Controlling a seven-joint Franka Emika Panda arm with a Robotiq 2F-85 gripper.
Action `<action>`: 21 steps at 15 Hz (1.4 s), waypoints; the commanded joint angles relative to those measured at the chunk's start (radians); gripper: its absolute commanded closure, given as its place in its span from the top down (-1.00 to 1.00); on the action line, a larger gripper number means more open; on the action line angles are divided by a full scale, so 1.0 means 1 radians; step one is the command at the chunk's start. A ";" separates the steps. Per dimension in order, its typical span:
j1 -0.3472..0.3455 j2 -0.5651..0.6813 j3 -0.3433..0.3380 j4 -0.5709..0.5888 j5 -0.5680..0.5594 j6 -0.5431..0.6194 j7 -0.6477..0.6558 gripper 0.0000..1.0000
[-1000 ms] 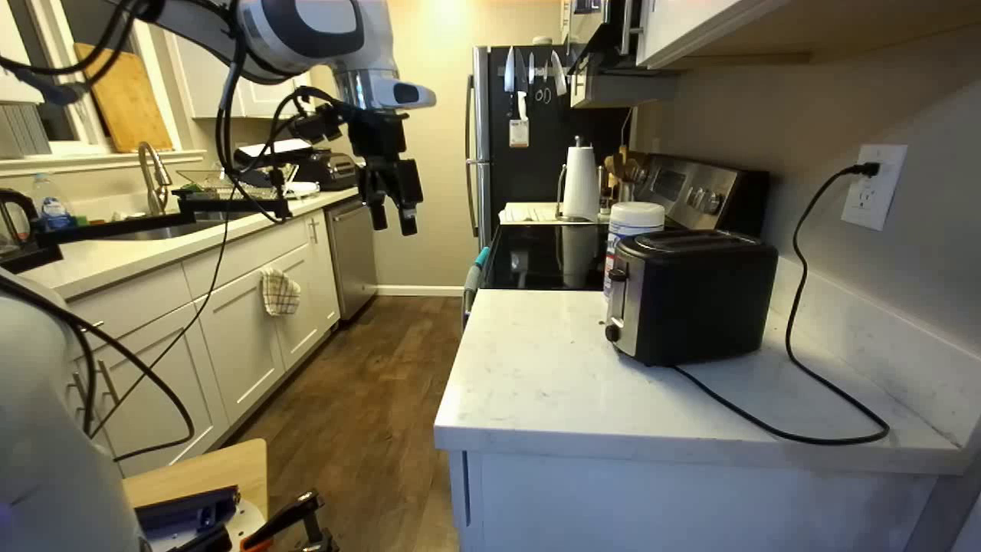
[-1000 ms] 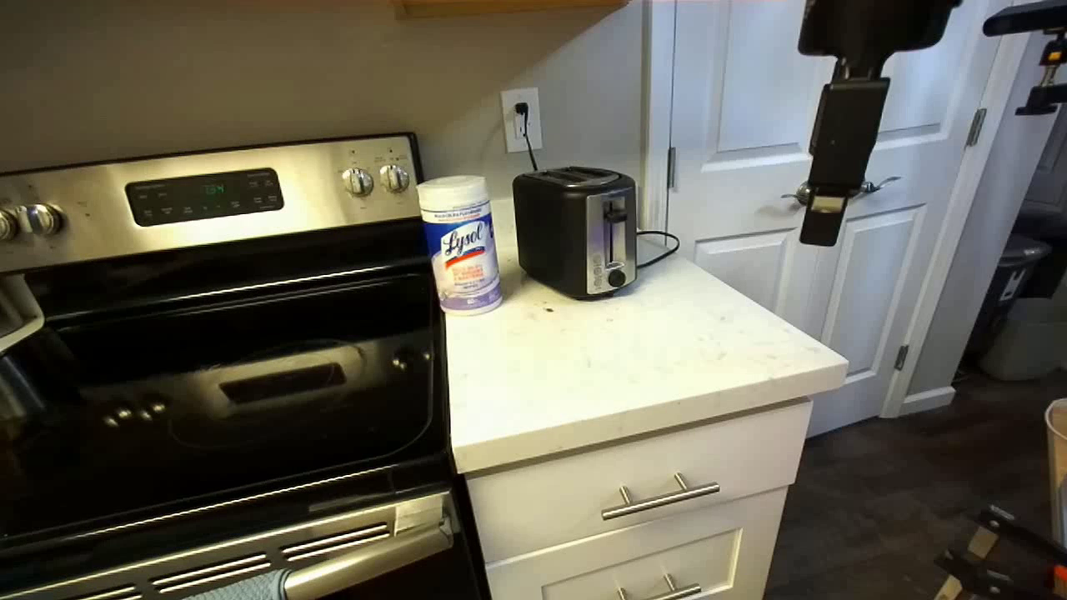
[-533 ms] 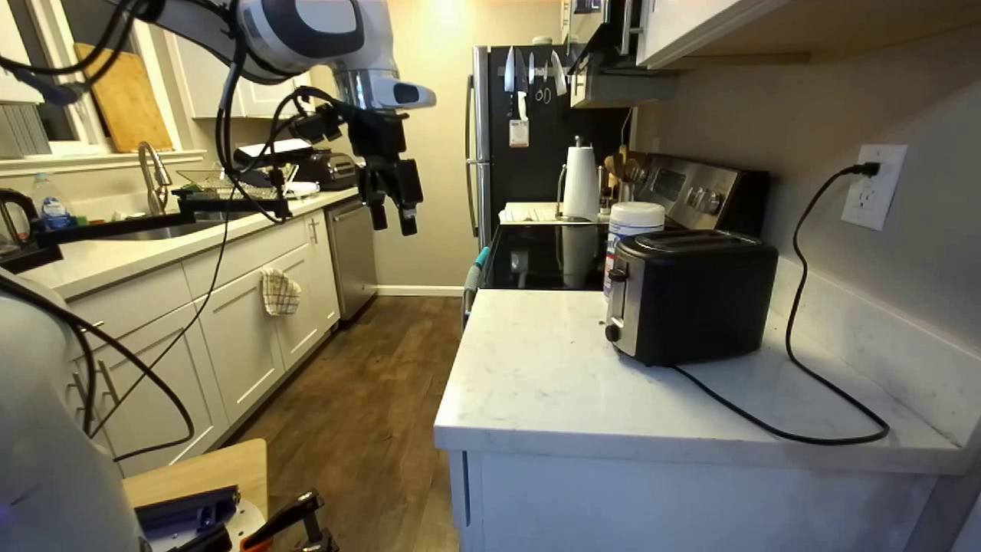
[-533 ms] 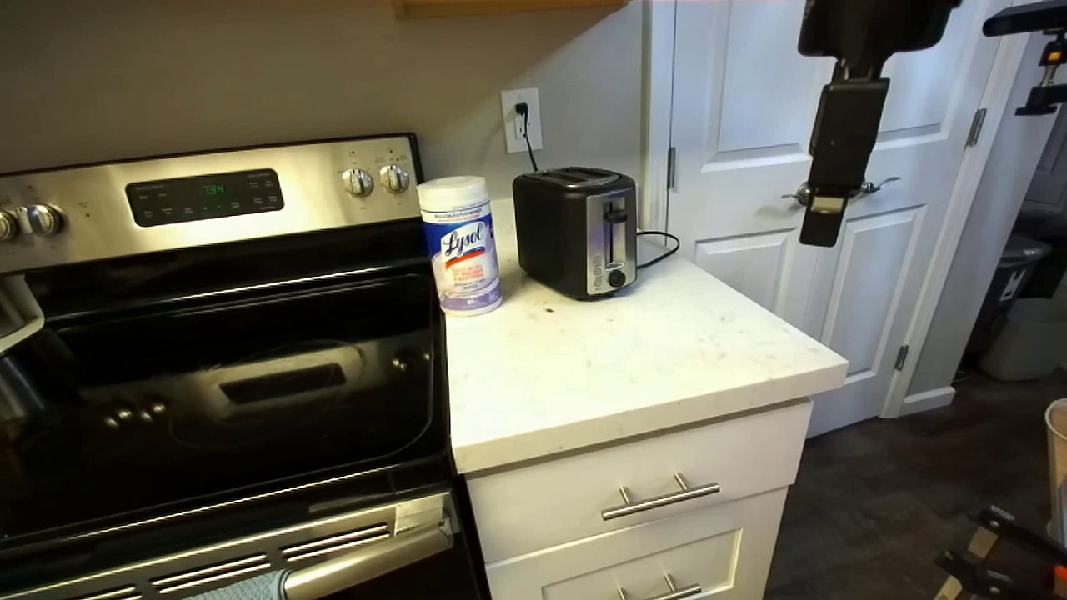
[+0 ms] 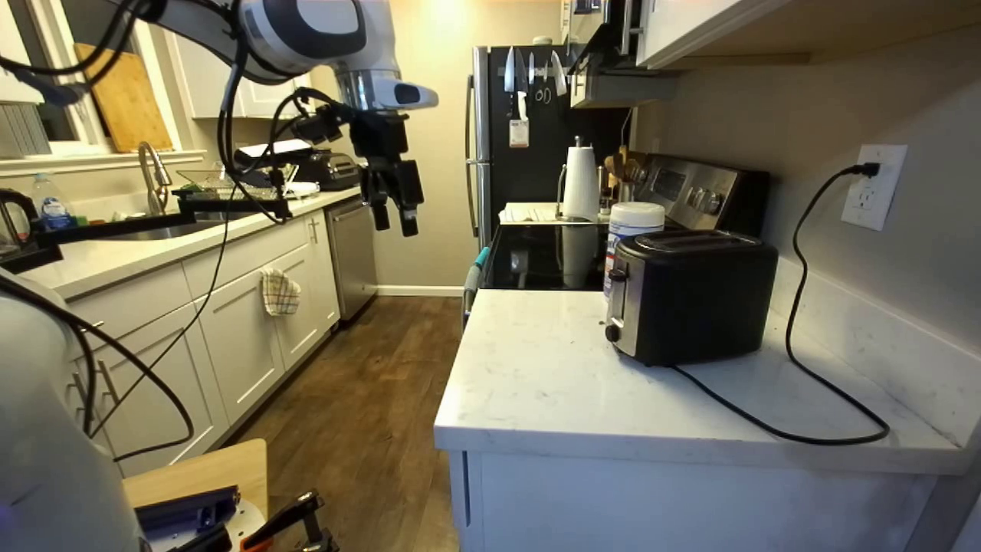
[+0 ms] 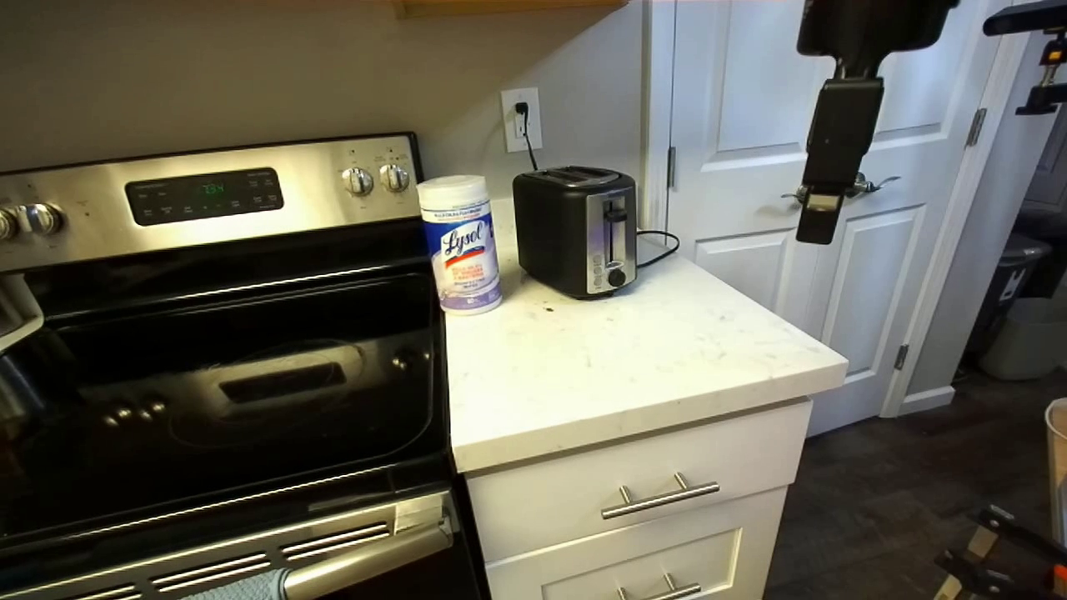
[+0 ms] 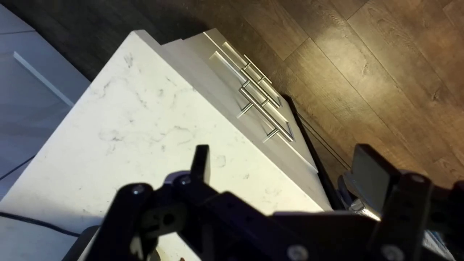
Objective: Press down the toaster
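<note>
The black toaster with a silver front panel stands upright on the white counter in both exterior views. Its black lever sits near the top of the slot, above a round knob. The lever also shows at the toaster's left end. My gripper is open and empty, pointing down, in the air well apart from the toaster; it also shows in an exterior view. In the wrist view its fingers are spread wide. There a dark toaster edge shows at the bottom left, mostly hidden by the gripper.
A Lysol wipes canister stands beside the toaster, near the stove. The toaster's cord loops over the counter to the wall outlet. An upper cabinet hangs above. Drawer handles jut from the counter's front.
The gripper has shifted very slightly: a little right in an exterior view and a little left in the other view. The toaster and its lever have not moved.
</note>
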 commanded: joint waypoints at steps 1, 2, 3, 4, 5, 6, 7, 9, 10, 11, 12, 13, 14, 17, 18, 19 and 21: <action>-0.019 0.010 -0.028 -0.024 0.012 0.058 0.047 1.00; -0.031 0.014 -0.036 -0.029 0.006 0.083 0.060 1.00; -0.038 0.018 -0.044 -0.030 0.006 0.100 0.067 1.00; -0.052 0.040 -0.062 -0.013 0.009 0.123 0.066 1.00; -0.062 0.054 -0.075 0.000 0.010 0.140 0.066 1.00; -0.076 0.085 -0.090 0.031 0.010 0.159 0.062 1.00; -0.084 0.105 -0.101 0.051 0.011 0.168 0.058 1.00; -0.099 0.164 -0.116 0.111 0.008 0.184 0.065 1.00; -0.103 0.191 -0.120 0.138 0.006 0.190 0.067 1.00; -0.104 0.217 -0.124 0.160 0.007 0.196 0.068 1.00; -0.103 0.253 -0.129 0.187 0.012 0.201 0.060 1.00; -0.102 0.279 -0.132 0.209 0.014 0.204 0.057 1.00; -0.100 0.310 -0.134 0.235 0.012 0.206 0.058 1.00; -0.096 0.385 -0.141 0.312 0.016 0.193 0.062 1.00; -0.093 0.334 -0.141 0.256 -0.001 0.193 0.048 1.00; -0.092 0.353 -0.143 0.272 -0.001 0.193 0.048 1.00; -0.091 0.358 -0.143 0.273 -0.001 0.193 0.048 1.00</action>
